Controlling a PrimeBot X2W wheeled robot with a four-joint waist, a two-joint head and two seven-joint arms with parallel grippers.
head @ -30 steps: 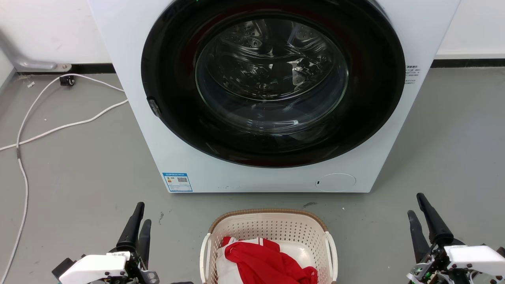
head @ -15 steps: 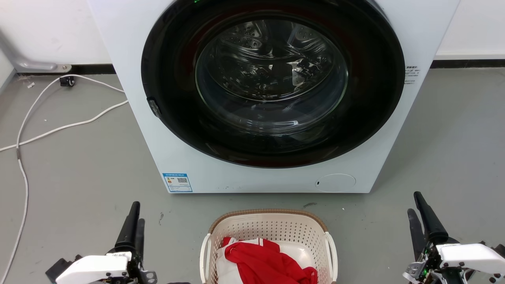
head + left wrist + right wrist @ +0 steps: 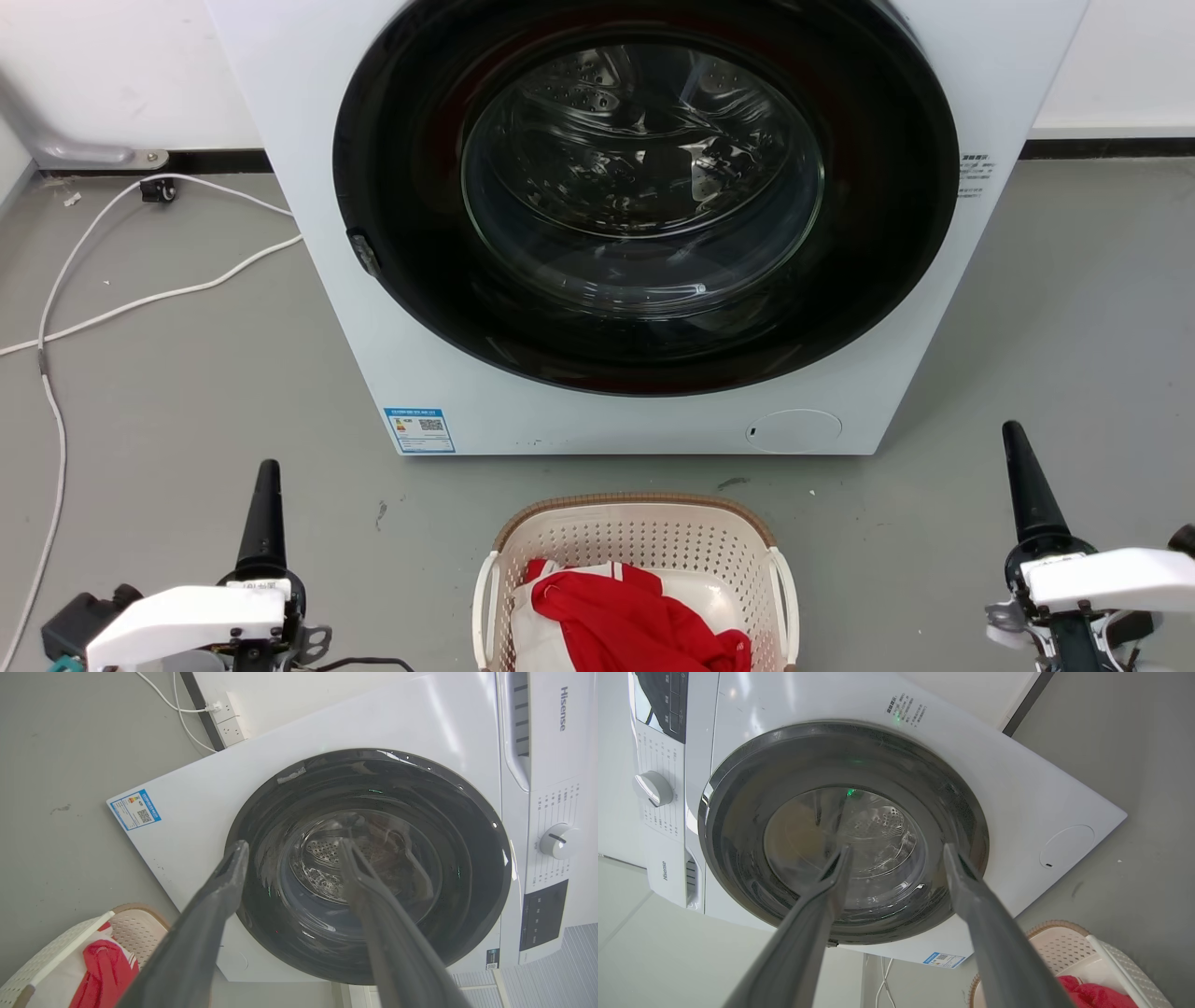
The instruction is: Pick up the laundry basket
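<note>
Grey floor (image 3: pixel 187 401) holds the cream perforated plastic laundry basket (image 3: pixel 635 539) untouched; my left gripper (image 3: pixel 293 847) and right gripper (image 3: pixel 896 849), both spread empty, must reach its handles (image 3: pixel 483 588).

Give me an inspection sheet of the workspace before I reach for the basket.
Surface: grey floor, a few small marks.
Job's things: laundry basket upright on the floor before the washing machine, holding a red garment over white cloth.
Clutter: nothing seen.
Grippers: left gripper open, right gripper open, either side of the basket, neither touching it.
Cables: white cable looping over the floor left of the machine.
Surroundings: washing machine door shut; white wall behind.
</note>
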